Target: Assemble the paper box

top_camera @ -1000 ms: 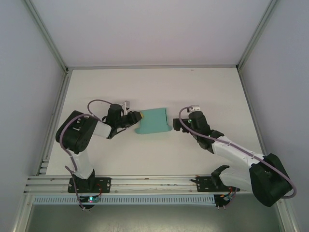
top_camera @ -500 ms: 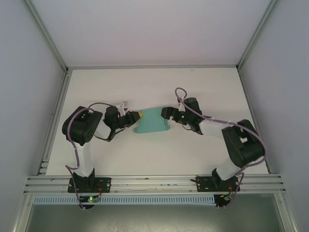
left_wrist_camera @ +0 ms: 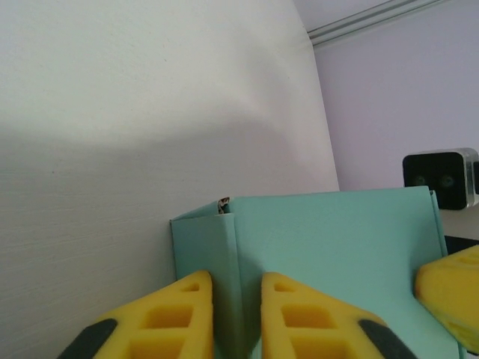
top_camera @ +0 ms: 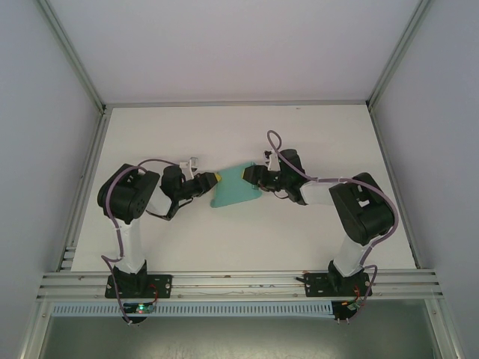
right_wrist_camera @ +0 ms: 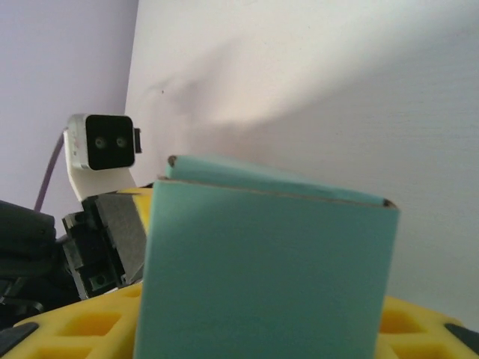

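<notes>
A white matte table (top_camera: 224,127) lay under both arms, closed in by pale lilac-grey walls (top_camera: 45,112), aluminium corner posts (top_camera: 75,56) and a slotted rail (top_camera: 239,280) along the near edge. The paper box (top_camera: 236,194) sat between the two grippers, touching each.

The left gripper (top_camera: 215,179) was at one narrow edge of the box, and its yellow fingers (left_wrist_camera: 172,318) stood a couple of centimetres apart. The right gripper (top_camera: 253,173) met the box's far corner. In the right wrist view its fingers (right_wrist_camera: 75,329) stood wide to either side of the teal panel, and I could not tell whether they pressed on it. The box's lower part was cut off in both wrist views. From above, it was unclear whether it rested on the table.
</notes>
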